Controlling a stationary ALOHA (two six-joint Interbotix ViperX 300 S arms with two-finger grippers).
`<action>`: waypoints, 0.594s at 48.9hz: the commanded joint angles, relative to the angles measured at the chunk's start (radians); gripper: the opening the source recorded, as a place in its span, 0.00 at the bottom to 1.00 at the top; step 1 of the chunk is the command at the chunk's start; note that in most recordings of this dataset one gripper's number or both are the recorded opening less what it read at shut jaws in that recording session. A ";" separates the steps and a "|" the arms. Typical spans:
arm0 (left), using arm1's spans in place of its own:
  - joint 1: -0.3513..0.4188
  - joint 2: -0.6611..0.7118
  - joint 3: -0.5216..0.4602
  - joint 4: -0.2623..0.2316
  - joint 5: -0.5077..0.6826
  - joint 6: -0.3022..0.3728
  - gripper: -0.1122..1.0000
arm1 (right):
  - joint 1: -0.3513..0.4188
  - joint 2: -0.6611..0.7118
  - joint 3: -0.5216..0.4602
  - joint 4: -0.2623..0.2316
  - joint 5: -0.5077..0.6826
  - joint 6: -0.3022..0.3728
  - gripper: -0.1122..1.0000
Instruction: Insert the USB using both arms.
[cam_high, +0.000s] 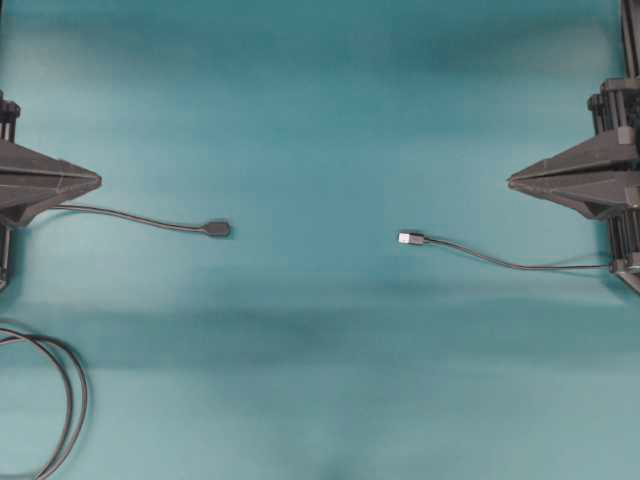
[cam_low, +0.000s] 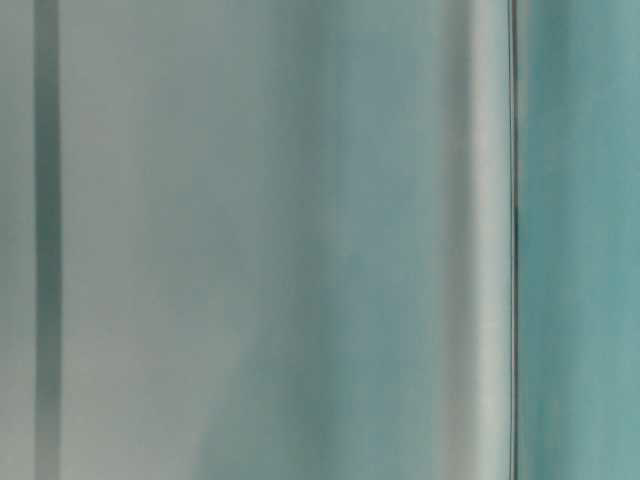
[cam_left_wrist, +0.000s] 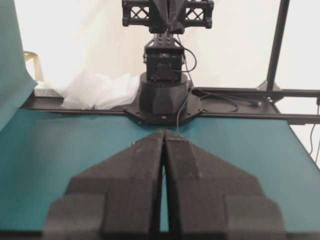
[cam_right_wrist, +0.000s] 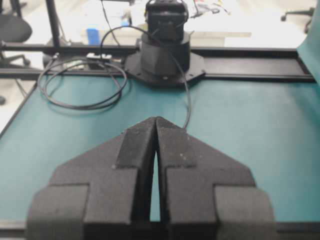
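table (cam_high: 320, 100): big teal mat, covered pretty much the whole overhead view, soft shadow bands across it
left arm: parked at the left edge, left gripper (cam_high: 97, 181) pointed toward the middle, fingers pressed tight together w/ nothing between them
right arm: mirror pose at the right edge, right gripper (cam_high: 510, 181) also pointed inward, fingers closed up, nothing held
socket cable (cam_high: 130, 215): dark lead ran from under the left gripper out to a dark socket end (cam_high: 218, 229), lying flat on the mat
USB plug (cam_high: 410, 238): silvery tip, on the mat right of center, its cable (cam_high: 500, 264) trailing off to the right arm. plug and socket end were well apart, facing each other across the middle
spare cable loop (cam_high: 70, 390): coiled at bottom-left corner
left wrist cam: showed the closed fingers (cam_left_wrist: 145, 165) up close, the other arm's base (cam_left_wrist: 164, 95) straight across, plus crumpled white stuff (cam_left_wrist: 97, 90) by the rail
right wrist cam: same deal w/ fingers (cam_right_wrist: 135, 155), opposite base (cam_right_wrist: 165, 55), coiled cable beside it
table-level cam: just blurry grey-teal vertical bands, couldn't make out anything
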 joint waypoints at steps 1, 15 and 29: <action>-0.018 0.012 -0.006 -0.026 -0.003 -0.029 0.14 | 0.003 0.005 -0.014 -0.008 -0.006 0.000 0.10; -0.034 0.043 -0.048 -0.026 0.120 -0.023 0.13 | 0.006 0.005 -0.037 -0.029 0.066 0.000 0.09; -0.034 0.138 -0.104 -0.026 0.241 -0.028 0.13 | 0.006 0.005 -0.086 -0.029 0.275 0.041 0.09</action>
